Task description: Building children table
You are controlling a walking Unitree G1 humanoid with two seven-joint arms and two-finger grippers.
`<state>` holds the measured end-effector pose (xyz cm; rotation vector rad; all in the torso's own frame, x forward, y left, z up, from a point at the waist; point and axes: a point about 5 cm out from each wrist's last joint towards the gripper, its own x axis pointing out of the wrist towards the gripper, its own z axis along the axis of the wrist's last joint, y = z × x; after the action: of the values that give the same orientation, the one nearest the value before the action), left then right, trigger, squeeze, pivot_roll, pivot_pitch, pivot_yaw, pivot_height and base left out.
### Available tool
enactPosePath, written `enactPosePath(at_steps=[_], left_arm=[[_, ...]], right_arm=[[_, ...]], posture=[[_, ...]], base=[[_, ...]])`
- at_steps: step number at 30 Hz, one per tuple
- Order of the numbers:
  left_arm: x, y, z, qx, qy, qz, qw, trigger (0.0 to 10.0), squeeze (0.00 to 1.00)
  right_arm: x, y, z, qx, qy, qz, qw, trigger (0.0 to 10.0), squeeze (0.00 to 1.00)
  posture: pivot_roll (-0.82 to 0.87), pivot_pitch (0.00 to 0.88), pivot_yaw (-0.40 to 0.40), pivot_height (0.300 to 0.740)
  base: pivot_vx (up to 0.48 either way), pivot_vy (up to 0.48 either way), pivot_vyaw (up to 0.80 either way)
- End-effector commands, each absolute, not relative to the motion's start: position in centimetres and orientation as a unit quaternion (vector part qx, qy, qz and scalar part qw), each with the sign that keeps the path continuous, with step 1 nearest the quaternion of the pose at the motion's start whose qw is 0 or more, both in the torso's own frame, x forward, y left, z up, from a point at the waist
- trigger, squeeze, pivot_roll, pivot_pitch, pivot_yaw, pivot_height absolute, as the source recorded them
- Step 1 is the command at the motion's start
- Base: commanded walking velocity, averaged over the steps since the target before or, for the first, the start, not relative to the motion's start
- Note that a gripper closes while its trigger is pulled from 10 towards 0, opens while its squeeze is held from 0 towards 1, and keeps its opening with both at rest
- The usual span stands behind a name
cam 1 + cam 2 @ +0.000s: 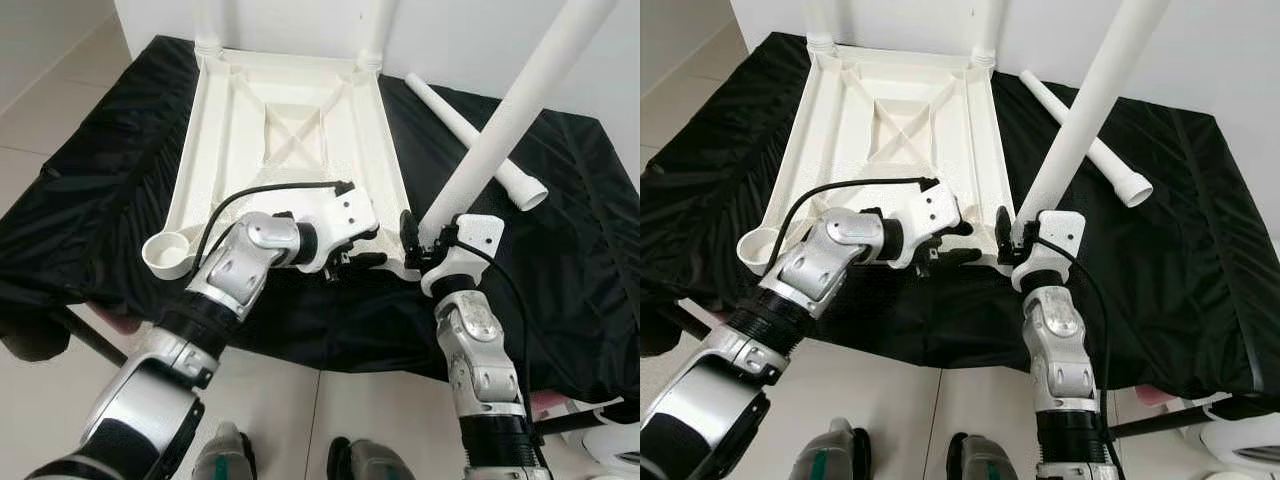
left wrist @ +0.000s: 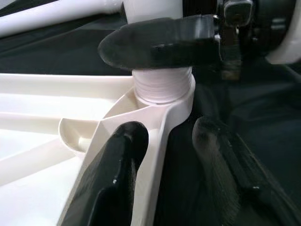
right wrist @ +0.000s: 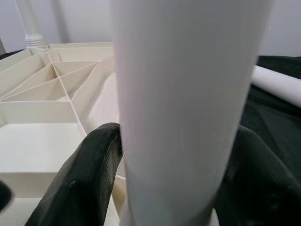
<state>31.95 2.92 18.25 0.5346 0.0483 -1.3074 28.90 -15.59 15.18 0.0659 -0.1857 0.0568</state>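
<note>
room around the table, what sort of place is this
Probably a room in a home: pale tiled floor, plain white wall, and a black cloth spread under the upturned white tabletop as a work spot.

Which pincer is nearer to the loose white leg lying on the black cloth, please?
The right pincer. It grips the upright leg at the tabletop's near right corner, close to the loose leg. The left pincer is on the tabletop's near edge, farther away.

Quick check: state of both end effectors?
Left end effector: open, fingers straddling the tabletop corner.
Right end effector: closed on the table leg.
</note>
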Motion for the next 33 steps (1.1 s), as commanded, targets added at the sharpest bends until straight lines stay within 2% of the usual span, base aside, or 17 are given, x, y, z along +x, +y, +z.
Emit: enactPosePath(at_steps=[1,5,6,7,8,10,11,13,16,18,20,31,33], left_arm=[[31.6,3.2,18.4,0.238,0.020,-0.600,0.763,10.0,0.00],[31.5,3.7,18.1,0.236,0.021,-0.584,0.776,10.0,0.00],[32.2,4.4,18.1,0.209,0.031,-0.548,0.810,10.0,0.00],[32.2,4.4,18.1,0.209,0.031,-0.548,0.810,10.0,0.00],[32.6,4.7,18.3,0.192,0.036,-0.527,0.827,10.0,0.00],[32.6,4.7,18.3,0.192,0.036,-0.527,0.827,10.0,0.00],[33.7,5.3,18.8,0.169,0.026,-0.477,0.862,10.0,0.00],[33.7,5.3,18.8,0.169,0.026,-0.477,0.862,10.0,0.00],[34.8,6.2,19.6,0.137,0.000,-0.404,0.904,10.0,0.00],[34.8,6.2,19.6,0.137,0.000,-0.404,0.904,10.0,0.00],[35.3,7.1,19.9,0.096,-0.010,-0.362,0.927,10.0,0.00],[35.0,9.2,19.2,0.070,-0.026,-0.304,0.950,10.0,0.00],[35.2,10.5,19.2,0.048,-0.034,-0.255,0.965,10.0,0.00]], right_arm=[[28.7,-16.1,15.2,0.034,-0.096,0.024,0.995,10.0,0.00],[28.9,-16.3,15.1,0.033,-0.096,0.023,0.995,10.0,0.00],[29.1,-16.3,15.2,0.032,-0.097,0.022,0.995,10.0,0.00],[29.1,-16.3,15.2,0.032,-0.097,0.022,0.995,10.0,0.00],[29.2,-16.3,15.2,0.032,-0.098,0.023,0.994,10.0,0.00],[29.2,-16.3,15.2,0.032,-0.098,0.023,0.994,10.0,0.00],[29.4,-16.3,15.1,0.033,-0.099,0.025,0.994,10.0,0.00],[29.4,-16.3,15.1,0.033,-0.099,0.025,0.994,10.0,0.00],[29.6,-16.2,15.0,0.032,-0.100,0.030,0.994,10.0,0.00],[29.6,-16.2,15.0,0.032,-0.100,0.030,0.994,10.0,0.00],[29.8,-16.1,15.0,0.032,-0.100,0.033,0.994,10.0,0.00],[29.9,-15.7,14.7,0.035,-0.100,0.041,0.994,10.0,0.00],[29.9,-15.7,14.6,0.034,-0.102,0.040,0.993,10.0,0.00]], posture=[[-0.01,0.075,-0.051,0.740],[0.00,0.079,-0.051,0.740],[0.00,0.080,-0.050,0.740],[0.00,0.080,-0.050,0.740],[0.00,0.080,-0.050,0.740],[0.00,0.080,-0.050,0.740],[0.00,0.081,-0.050,0.740],[0.00,0.081,-0.050,0.740],[0.01,0.081,-0.041,0.740],[0.01,0.081,-0.041,0.740],[0.01,0.080,-0.037,0.740],[0.01,0.082,-0.032,0.740],[0.01,0.079,-0.032,0.740]], base=[[0.000,0.000,0.00],[0.000,0.000,0.00],[0.000,0.000,0.00],[0.000,0.000,0.00],[0.000,0.000,0.00],[0.000,0.000,0.00],[0.000,0.000,0.00],[0.000,0.000,0.00],[0.000,0.000,0.00],[0.000,0.000,0.00],[0.000,0.000,0.00],[0.000,0.000,0.00],[0.000,0.000,0.00]])
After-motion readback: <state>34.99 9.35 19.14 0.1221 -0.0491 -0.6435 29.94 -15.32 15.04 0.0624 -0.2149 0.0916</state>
